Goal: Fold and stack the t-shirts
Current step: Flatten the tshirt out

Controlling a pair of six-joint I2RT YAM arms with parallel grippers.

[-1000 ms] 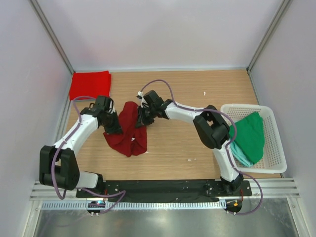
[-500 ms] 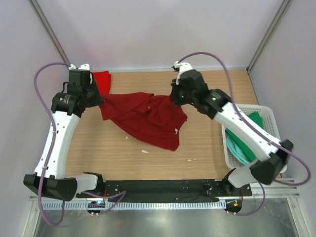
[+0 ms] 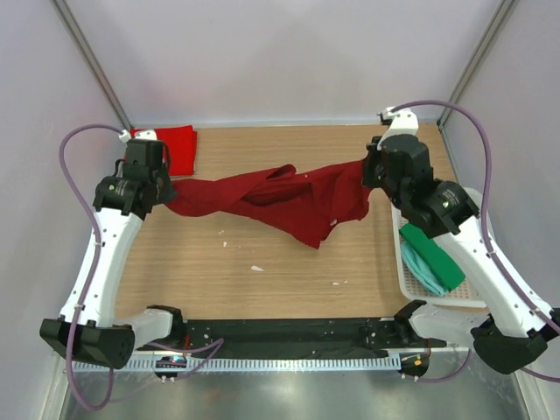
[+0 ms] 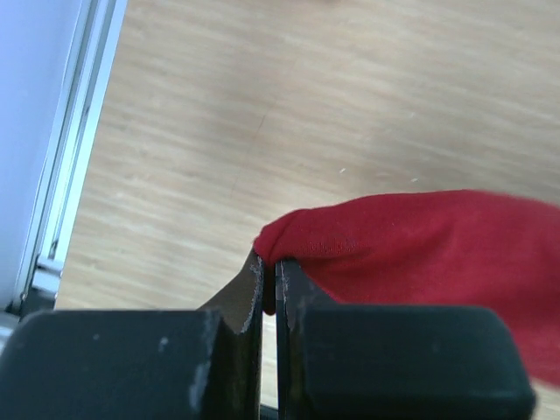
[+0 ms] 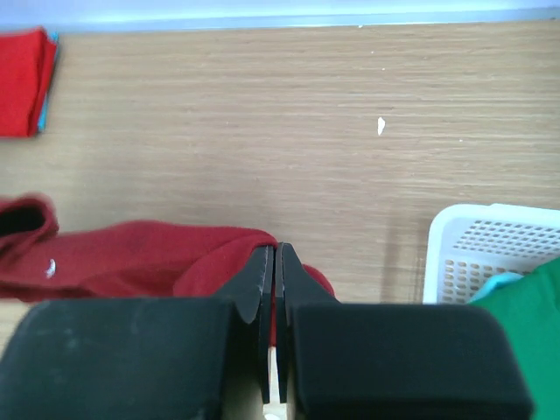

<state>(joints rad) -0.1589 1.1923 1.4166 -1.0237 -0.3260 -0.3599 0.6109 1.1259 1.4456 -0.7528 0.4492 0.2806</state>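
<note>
A dark maroon t-shirt [image 3: 280, 201] hangs stretched across the table between my two grippers, twisted and sagging in the middle. My left gripper [image 3: 168, 194] is shut on its left end, and the left wrist view shows the cloth [image 4: 420, 245] pinched at the fingertips [image 4: 269, 262]. My right gripper [image 3: 371, 179] is shut on the right end, with the maroon cloth [image 5: 131, 258] bunched around the closed tips [image 5: 275, 254]. A brighter red t-shirt [image 3: 171, 144] lies folded at the back left corner. Green [image 3: 433, 254] and teal [image 3: 420, 273] t-shirts lie in the basket.
A white slotted basket [image 3: 442, 302] stands at the right edge of the table, under the right arm; its corner [image 5: 490, 245] shows in the right wrist view. White walls and metal rails close in the back and sides. Small white scraps [image 3: 256, 268] dot the wood.
Both arms have swung apart from the table's middle, lifting the crumpled maroon t-shirt and pulling it out wide. The right gripper has gone further right, toward the basket.
</note>
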